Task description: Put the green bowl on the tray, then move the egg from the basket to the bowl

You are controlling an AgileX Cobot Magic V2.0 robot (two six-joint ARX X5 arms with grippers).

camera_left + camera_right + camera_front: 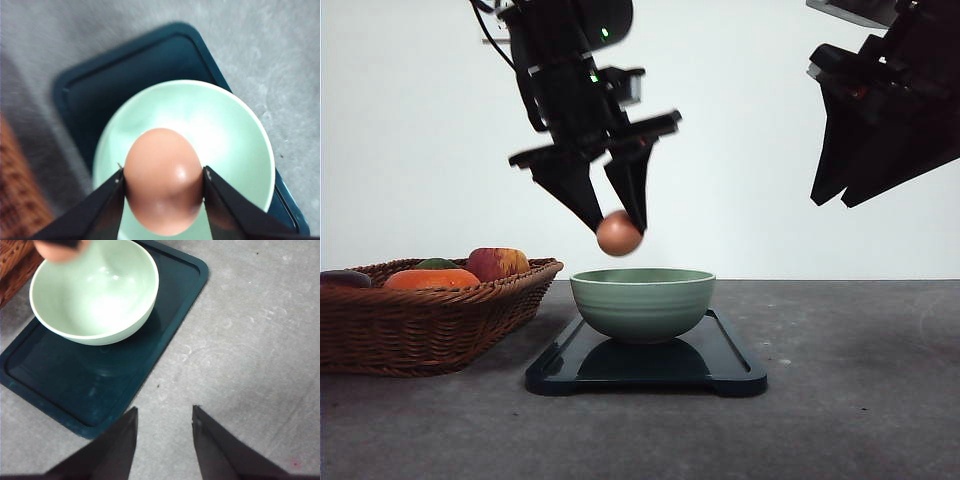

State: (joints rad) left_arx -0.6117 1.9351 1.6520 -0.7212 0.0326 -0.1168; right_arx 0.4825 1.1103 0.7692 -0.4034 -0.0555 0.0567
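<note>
On a grey worktop [850,400] before a white wall [410,150], the left claw [618,226] grips the egg [619,233] above the bowl [642,302] on the tray [650,370]; the right claw [164,440] hangs open.

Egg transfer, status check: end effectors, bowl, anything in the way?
Left end effector shut on egg, above green bowl. Right end effector open, empty, raised. Bowl seated on tray, empty inside. Nothing obstructing.
</note>
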